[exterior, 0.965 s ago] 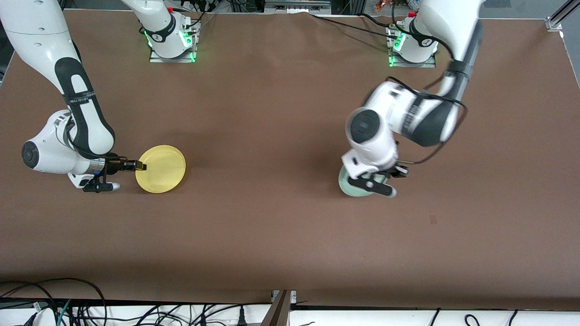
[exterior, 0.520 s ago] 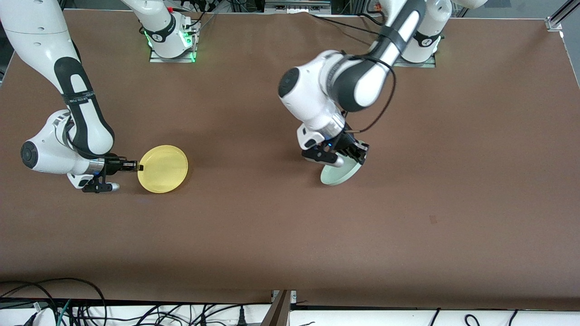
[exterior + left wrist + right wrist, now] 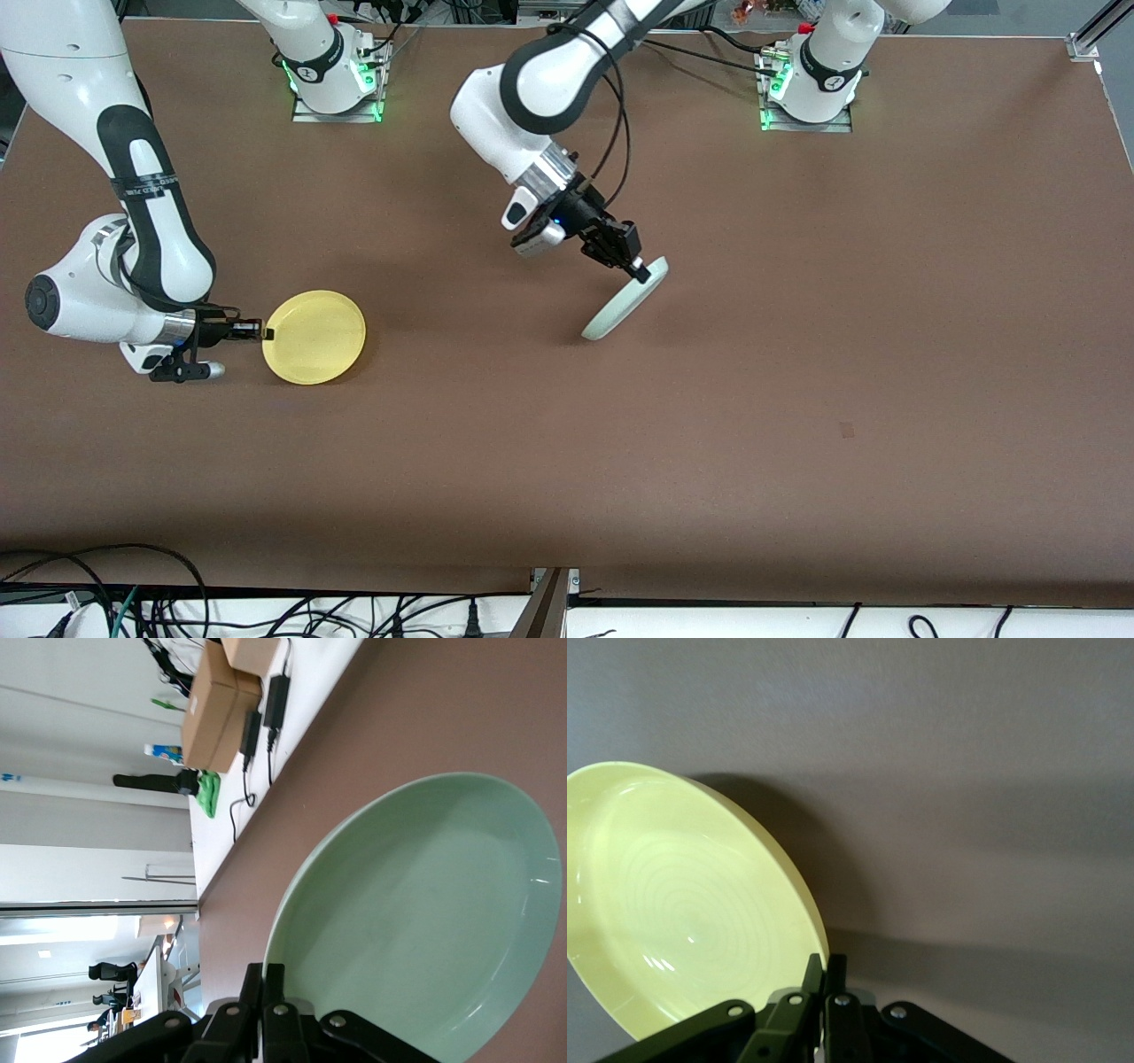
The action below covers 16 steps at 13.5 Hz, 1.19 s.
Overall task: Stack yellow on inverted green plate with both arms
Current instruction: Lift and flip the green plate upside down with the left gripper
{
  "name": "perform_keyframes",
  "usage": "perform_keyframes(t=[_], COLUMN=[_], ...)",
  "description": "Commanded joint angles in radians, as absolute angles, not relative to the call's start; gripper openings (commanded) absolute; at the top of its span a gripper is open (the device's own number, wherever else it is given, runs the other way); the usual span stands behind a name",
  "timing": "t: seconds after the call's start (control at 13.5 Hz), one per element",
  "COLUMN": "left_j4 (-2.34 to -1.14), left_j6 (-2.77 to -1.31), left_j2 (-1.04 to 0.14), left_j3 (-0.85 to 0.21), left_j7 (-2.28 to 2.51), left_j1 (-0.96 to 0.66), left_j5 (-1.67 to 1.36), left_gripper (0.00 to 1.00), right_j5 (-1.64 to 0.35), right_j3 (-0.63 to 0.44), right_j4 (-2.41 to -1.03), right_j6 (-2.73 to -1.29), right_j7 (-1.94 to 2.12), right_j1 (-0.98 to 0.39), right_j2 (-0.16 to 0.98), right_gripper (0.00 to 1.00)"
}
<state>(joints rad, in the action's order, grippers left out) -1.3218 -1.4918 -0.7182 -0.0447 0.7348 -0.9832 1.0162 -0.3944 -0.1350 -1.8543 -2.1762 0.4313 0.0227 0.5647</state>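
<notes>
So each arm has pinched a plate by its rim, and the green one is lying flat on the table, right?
Not quite. Each arm does pinch a plate by its rim, but the green plate is not lying flat: the front view shows it tilted steeply on edge, held up by the left gripper over the middle of the table. The right gripper holds the yellow plate.

Left hand (image 3: 264,979) pinches green plate (image 3: 425,921) rim (plate steeply tilted).

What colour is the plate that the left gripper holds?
Pale mint green; the green plate shows best in the left wrist view.
</notes>
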Motion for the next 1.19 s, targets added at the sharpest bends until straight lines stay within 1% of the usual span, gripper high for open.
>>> perform_keyframes(t=[0.0,0.3,0.59,0.82,0.89,0.97,1.04,1.11], left_j4=[-1.221,-1.218,-1.220,-1.220,-1.220,-1.220,-1.220,-1.220], left_j6=[-1.463,-1.463,-1.463,-1.466,-1.466,-1.466,-1.466,-1.466], left_j2=[-0.814,-0.920,-0.962,-0.989,-0.991,-0.991,-0.991,-0.991], left_j3=[-0.026,-0.026,-0.026,-0.028,-0.029,-0.031,-0.031,-0.034], left_j7=[0.762,0.773,0.787,0.848,0.847,0.845,0.845,0.848], left_j1=[-1.034,-1.068,-1.113,-1.150,-1.157,-1.167,-1.178,-1.180], left_j5=[1.119,1.251,1.262,1.262,1.261,1.261,1.258,1.253], left_gripper=[0.00,0.00,0.00,0.00,0.00,0.10,0.35,0.99], right_j5=[-0.410,-0.370,-0.341,-0.325,-0.322,-0.321,-0.321,-0.321], right_j3=[-0.149,-0.161,-0.175,-0.175,-0.175,-0.179,-0.187,-0.189], right_j4=[-1.764,-1.623,-1.533,-1.425,-1.398,-1.387,-1.373,-1.359], right_j6=[-2.033,-1.866,-1.746,-1.596,-1.566,-1.556,-1.552,-1.537], right_j7=[0.453,0.451,0.457,0.459,0.457,0.460,0.466,0.468], right_j1=[0.040,0.052,0.054,0.054,0.054,0.054,0.054,0.052], right_j2=[0.555,0.558,0.557,0.557,0.557,0.555,0.554,0.552], right_gripper=[0.00,0.00,0.00,0.00,0.00,0.00,0.00,0.00])
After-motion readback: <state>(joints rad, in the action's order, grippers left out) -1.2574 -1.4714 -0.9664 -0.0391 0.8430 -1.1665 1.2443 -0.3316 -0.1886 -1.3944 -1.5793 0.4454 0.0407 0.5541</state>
